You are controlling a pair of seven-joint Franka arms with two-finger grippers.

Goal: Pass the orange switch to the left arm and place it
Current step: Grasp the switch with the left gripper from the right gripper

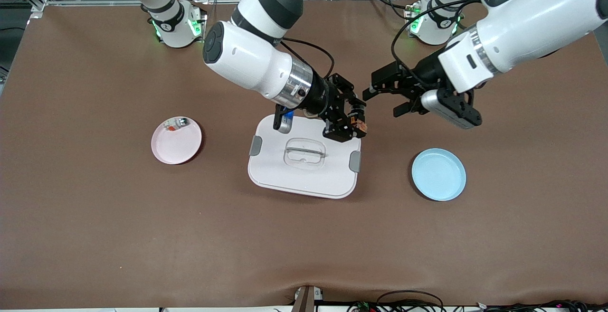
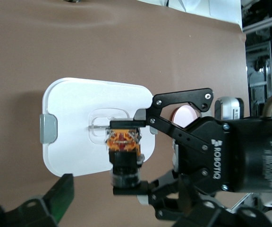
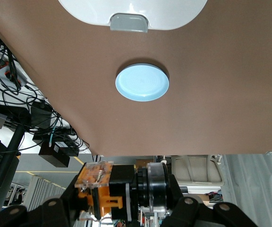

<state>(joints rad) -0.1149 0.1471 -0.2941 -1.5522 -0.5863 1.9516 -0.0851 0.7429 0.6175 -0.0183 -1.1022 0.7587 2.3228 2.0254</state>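
The orange switch [image 1: 360,122], a small black cylinder with an orange end, is held above the white box [image 1: 304,179], over the box's corner toward the left arm's end. My right gripper [image 1: 354,118] is shut on it. The right wrist view shows the switch [image 3: 98,178] clamped between its jaws. In the left wrist view, the switch [image 2: 123,142] sits in the right gripper [image 2: 126,153] over the box [image 2: 72,142]. My left gripper [image 1: 385,97] hangs open over bare table beside the box, a short gap from the switch. Both of its fingers [image 2: 63,194] show.
A pink plate [image 1: 176,148] holding a small clear and silver part [image 1: 176,124] lies toward the right arm's end. A blue plate [image 1: 438,175] lies toward the left arm's end, also seen as the blue plate [image 3: 142,82] in the right wrist view. Cables run along the table's front edge.
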